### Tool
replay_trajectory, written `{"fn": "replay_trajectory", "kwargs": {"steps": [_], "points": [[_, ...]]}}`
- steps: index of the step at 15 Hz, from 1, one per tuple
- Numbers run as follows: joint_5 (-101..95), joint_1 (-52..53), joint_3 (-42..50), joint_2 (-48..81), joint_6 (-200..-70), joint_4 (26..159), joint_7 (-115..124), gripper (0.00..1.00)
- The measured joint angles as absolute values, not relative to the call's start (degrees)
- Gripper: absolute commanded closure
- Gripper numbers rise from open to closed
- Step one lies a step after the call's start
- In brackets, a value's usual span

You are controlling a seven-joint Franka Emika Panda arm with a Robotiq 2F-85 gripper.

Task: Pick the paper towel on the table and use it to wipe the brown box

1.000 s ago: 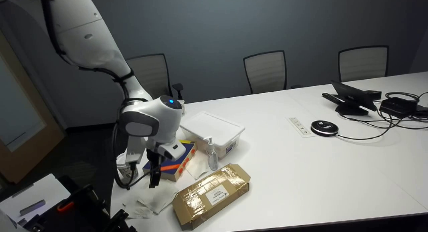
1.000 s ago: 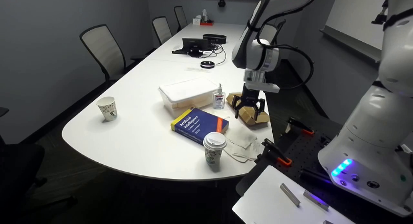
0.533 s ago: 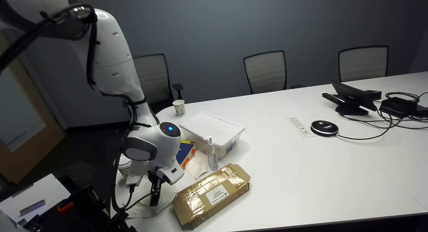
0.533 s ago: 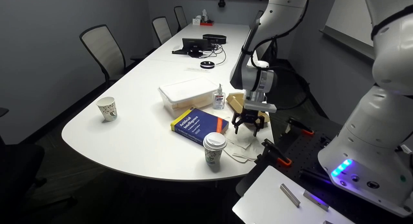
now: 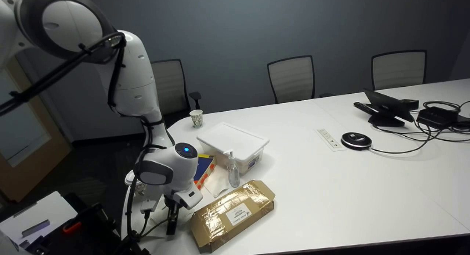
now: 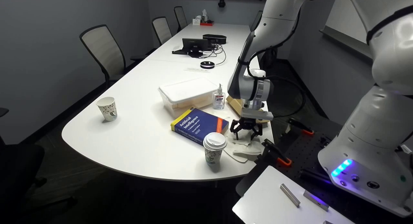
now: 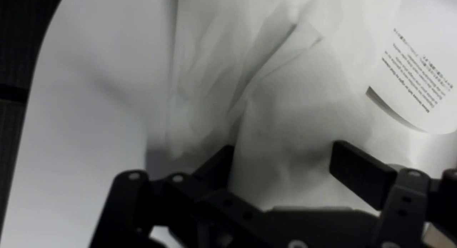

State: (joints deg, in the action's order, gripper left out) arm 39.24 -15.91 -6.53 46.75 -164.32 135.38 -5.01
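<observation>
- The fingers [image 7: 360, 174] stand spread apart, released, pointing down over the paper towel [image 7: 303, 108]; whether their tips touch it, I cannot tell.
- The paper towel lies crumpled on the white counter [image 6: 145, 130], near the lidded paper cup [image 6: 212, 154] and the brown cardboard box [image 5: 235, 212].
- The hand-sanitizer pump bottle [image 6: 218, 101] stands upright beside the lidded plastic container [image 6: 187, 89], near the Artificial Intelligence textbook [image 6: 201, 124].
</observation>
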Motion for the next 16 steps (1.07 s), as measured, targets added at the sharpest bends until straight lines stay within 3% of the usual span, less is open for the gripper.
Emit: {"fn": "replay_trajectory", "kwargs": {"steps": [6, 16], "points": [[37.7, -15.2, -6.5, 46.9, -166.2, 135.4, -2.4, 0.99], [35.9, -10.9, -3.6, 38.4, -168.8, 139.8, 8.3, 1.0]]}}
